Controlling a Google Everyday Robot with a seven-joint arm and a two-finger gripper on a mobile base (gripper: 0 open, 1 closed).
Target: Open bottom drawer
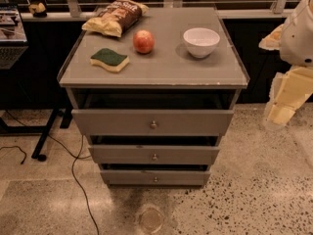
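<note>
Floor: speckled pale stone floor (254, 190), with a round shiny mark (150, 219) just in front of the cabinet's foot.
Cable: a thin black cable (78, 180) runs over the floor left of the cabinet and ends at the near edge of the view.
Bottom drawer: the bottom drawer (127, 177) is the lowest and narrowest of three grey fronts, with a small round metal knob (155, 179) at its centre. It sits just above the floor with a dark gap over its top edge. I cannot tell whether it is ajar.
Middle drawer: the middle drawer (122, 154) is right above, a little wider, with one knob and the same dark gap above.
Top drawer: the top drawer (112, 122) is the widest front, with a deep shadowed opening over it.
Gripper: the gripper (282, 109) is a cream, blocky piece at the right edge. It hangs beside the cabinet higher than the cabinet top, well apart from the bottom drawer and touching nothing. Spread or pressed together: spread wide.
Cabinet top: the grey cabinet top (166, 65) overhangs the drawers.
Sponge: a yellow sponge (110, 59) with a green pad lies front left.
Apple: a red apple (144, 41) stands between the sponge and the bowl.
Bowl: a white bowl (201, 41) stands to the right.
Chip bag: a brown and yellow chip bag (116, 16) lies back left. Its pale lettering cannot be read.
Laptop: an open laptop (10, 35) is at the far left, its screen unreadable.
</note>
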